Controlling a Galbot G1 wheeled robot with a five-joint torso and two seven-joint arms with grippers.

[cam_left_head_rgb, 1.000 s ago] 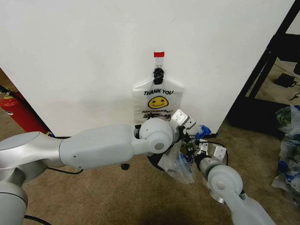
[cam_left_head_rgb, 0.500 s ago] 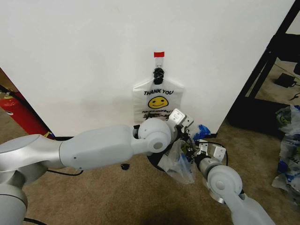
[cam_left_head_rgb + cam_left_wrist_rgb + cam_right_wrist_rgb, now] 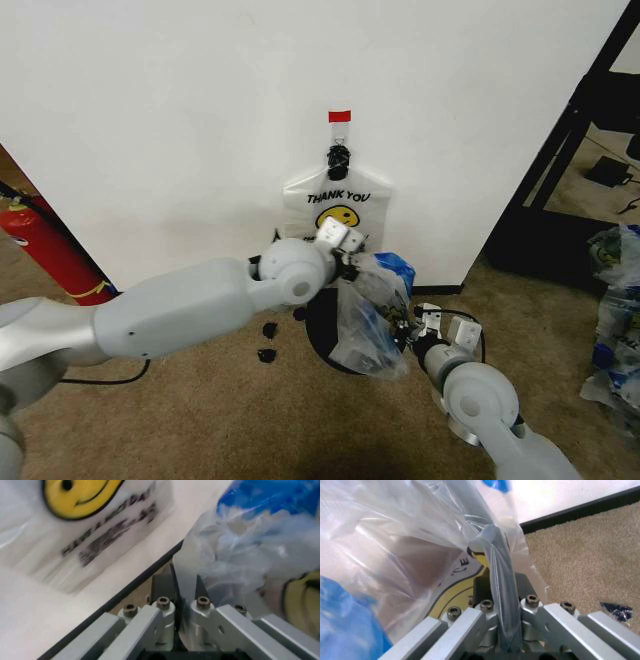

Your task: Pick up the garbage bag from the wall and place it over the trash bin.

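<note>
Your bag (image 3: pixel 368 318): long axis upright, bunched over the bin (image 3: pixel 322 330) below the wall (image 3: pixel 180 130). Left gripper (image 3: pixel 352 262) at its 11 o'clock, fingers pinching plastic. Right gripper (image 3: pixel 408 335) at 4 o'clock, fingers clamped on a fold.

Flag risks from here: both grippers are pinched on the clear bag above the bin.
1. The left gripper and right gripper each clamp a thin fold of the garbage bag; pulling them apart could tear it or let it slip.
2. The left gripper sits close to the smiley bag on the wall and might snag it.
3. The bag hangs bunched over the trash bin, so its mouth may miss the rim.
</note>
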